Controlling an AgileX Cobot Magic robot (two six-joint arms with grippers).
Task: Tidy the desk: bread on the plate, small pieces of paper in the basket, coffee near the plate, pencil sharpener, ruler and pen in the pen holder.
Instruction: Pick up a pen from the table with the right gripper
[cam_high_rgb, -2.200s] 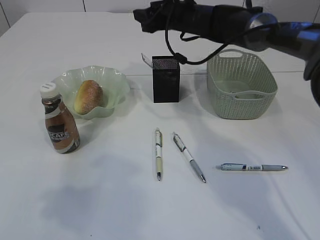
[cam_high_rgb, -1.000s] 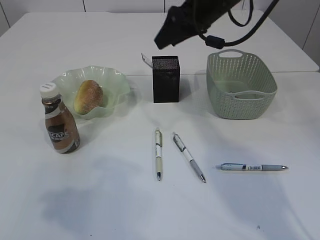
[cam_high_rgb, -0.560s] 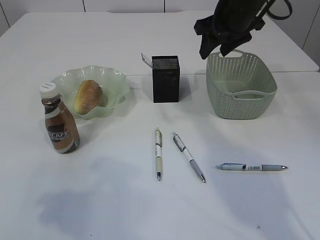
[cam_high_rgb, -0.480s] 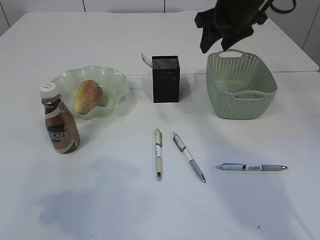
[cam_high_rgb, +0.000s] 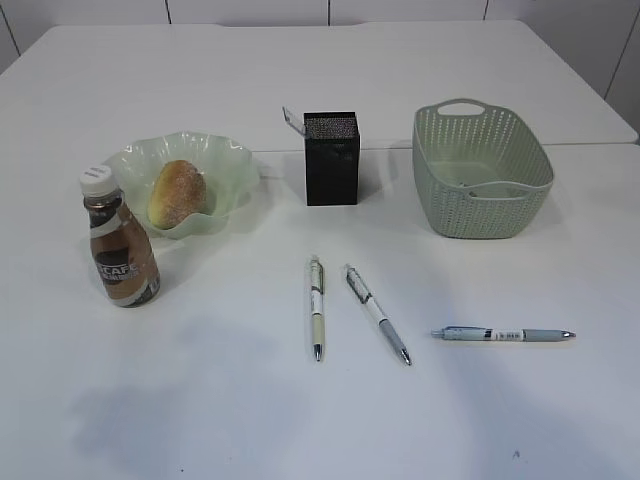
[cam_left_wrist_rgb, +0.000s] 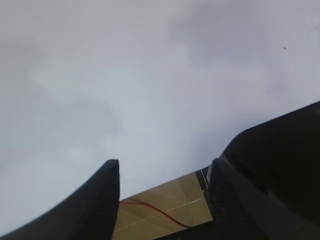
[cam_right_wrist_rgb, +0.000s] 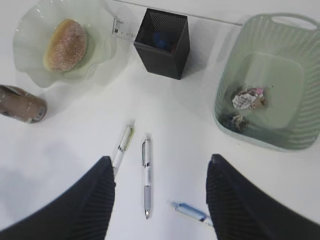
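Note:
The bread (cam_high_rgb: 178, 193) lies on the plate (cam_high_rgb: 222, 160), and the coffee (cam_high_rgb: 120, 250) stands upright in front of it. The ruler (cam_high_rgb: 292, 121) pokes out at the near left corner of the pen holder (cam_high_rgb: 331, 165). Something blue shows inside the pen holder (cam_right_wrist_rgb: 162, 42); I cannot tell if it is the pencil sharpener. Small pieces of paper (cam_right_wrist_rgb: 248, 98) lie in the basket (cam_right_wrist_rgb: 300, 100). Three pens (cam_high_rgb: 317, 306) (cam_high_rgb: 378, 312) (cam_high_rgb: 503, 334) lie on the desk. My right gripper (cam_right_wrist_rgb: 161, 159) hangs open high above them. Over the desk's edge, my left gripper (cam_left_wrist_rgb: 164, 162) is open and holds nothing.
Neither arm shows in the exterior view. The basket (cam_high_rgb: 482, 190) stands right of the pen holder. The left wrist view takes in bare white desk, its edge and a tan floor (cam_left_wrist_rgb: 165, 205) with a red cable.
The right arm swung from above the pen holder toward the basket, then rose out of the exterior view. Nothing on the desk has moved.

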